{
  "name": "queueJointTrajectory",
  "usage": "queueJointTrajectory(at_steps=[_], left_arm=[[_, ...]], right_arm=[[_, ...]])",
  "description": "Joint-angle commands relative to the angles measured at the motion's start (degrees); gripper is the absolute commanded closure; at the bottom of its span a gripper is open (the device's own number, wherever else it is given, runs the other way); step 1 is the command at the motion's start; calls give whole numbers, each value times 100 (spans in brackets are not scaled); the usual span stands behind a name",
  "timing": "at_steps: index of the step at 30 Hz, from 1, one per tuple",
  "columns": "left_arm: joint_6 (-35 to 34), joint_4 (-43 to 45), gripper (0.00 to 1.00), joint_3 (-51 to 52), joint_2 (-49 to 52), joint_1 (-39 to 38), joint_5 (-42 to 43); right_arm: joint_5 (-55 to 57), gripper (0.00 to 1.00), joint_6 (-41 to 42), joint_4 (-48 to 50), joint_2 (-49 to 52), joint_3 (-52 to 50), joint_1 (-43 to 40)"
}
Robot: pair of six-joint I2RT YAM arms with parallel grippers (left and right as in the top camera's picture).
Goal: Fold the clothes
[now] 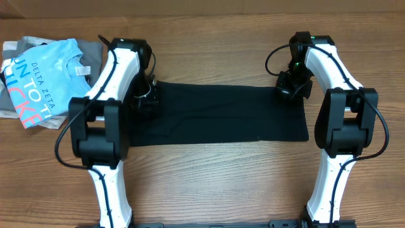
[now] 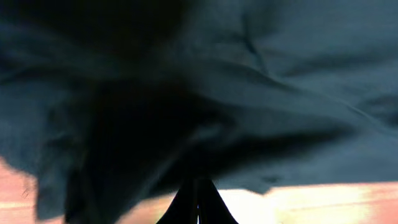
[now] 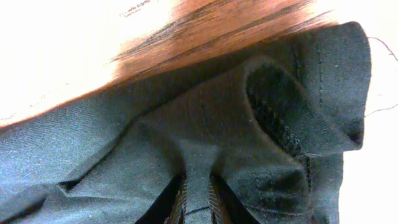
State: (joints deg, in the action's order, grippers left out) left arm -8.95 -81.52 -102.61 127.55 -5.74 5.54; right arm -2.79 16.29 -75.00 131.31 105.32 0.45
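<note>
While spread on table (image 1: 209,177), black tee (image 1: 215,117), L fingers (image 2: 185,208) & R fingers (image 3: 178,204) clamped on far edge.

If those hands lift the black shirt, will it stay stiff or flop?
Probably flop: the black shirt bunches into soft folds where the right hand pinches it. Likely light, since it is thin cloth lying flat. Pushed, it would probably wrinkle rather than slide.

The T-shirt (image 1: 215,117) lies spread across the middle of the table (image 1: 209,183). Well to its left, the DELTA ZETA shirt (image 1: 44,79) rests on a folded shirt (image 1: 93,56).
</note>
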Motion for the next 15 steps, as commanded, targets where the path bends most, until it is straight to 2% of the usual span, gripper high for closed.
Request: queueJointTrajectory(at_steps=[1,5,15], left_arm=[[-120,0,96,24,212,81,-372],[-232,-118,96,26,507,203,-595],[-240,-109,95,138,660,455,-658]], right_arm=[[-33,87,-4,15,-203,-39,-15],[-26,96,-4,50,-203,-162,-17],[87,96,101,271,-203,-671,-275]])
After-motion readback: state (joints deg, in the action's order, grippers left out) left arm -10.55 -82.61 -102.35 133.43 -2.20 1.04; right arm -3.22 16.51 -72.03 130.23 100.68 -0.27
